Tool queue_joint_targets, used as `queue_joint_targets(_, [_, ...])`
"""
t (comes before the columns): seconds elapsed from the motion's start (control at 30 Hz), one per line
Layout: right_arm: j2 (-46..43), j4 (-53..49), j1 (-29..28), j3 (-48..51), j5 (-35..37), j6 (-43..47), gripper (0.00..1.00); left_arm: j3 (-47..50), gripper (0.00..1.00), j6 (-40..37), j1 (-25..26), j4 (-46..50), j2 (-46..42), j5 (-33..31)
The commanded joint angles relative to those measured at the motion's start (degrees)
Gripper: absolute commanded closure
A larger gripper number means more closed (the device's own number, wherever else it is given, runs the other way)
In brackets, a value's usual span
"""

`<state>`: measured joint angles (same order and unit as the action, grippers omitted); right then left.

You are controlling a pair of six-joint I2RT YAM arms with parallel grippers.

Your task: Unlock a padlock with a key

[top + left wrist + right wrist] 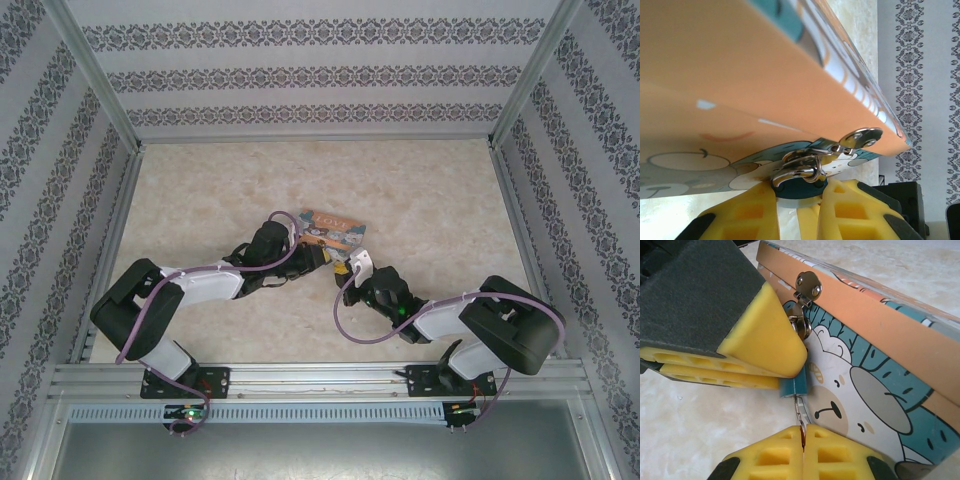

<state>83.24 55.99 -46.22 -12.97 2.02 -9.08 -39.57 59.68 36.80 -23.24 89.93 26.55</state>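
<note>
1. Padlock: the blue-teal body is clamped between the yellow fingers of the left gripper. Its silver shackle stands just past those fingertips and is looped through the metal hasp of a cartoon-printed box.
2. Left gripper, wrist view: the fingers are closed on the padlock body, one on either side. The orange edge of the box lies directly ahead of them.
3. Right gripper: the fingers are pressed together on a key. Its thin metal blade juts out from between the fingertips and reaches the padlock's lower end straight ahead.
4. Right wrist view: the left fingers come in from the upper left, and the padlock body shows just below their tips. The bear-face panel of the box lies to the right of the right fingers, and the pale desk to their left.
5. Top view: the left gripper and right gripper meet tip to tip at the near edge of the box. The padlock is too small to make out there.
</note>
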Motion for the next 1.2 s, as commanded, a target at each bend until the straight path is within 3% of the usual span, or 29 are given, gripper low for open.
queue_joint_targets(0.0, [0.5,3.4,0.5,-1.5,-0.9,-0.2,1.0,-1.7,0.81,-0.1,1.1,-1.6,-2.2,1.5])
queue_joint_targets(1.17, [6.7,11.5,5.9,-10.3,-13.9,-2.0,1.0,-1.6,0.82,0.4,1.3,-1.6,-2.2,2.4])
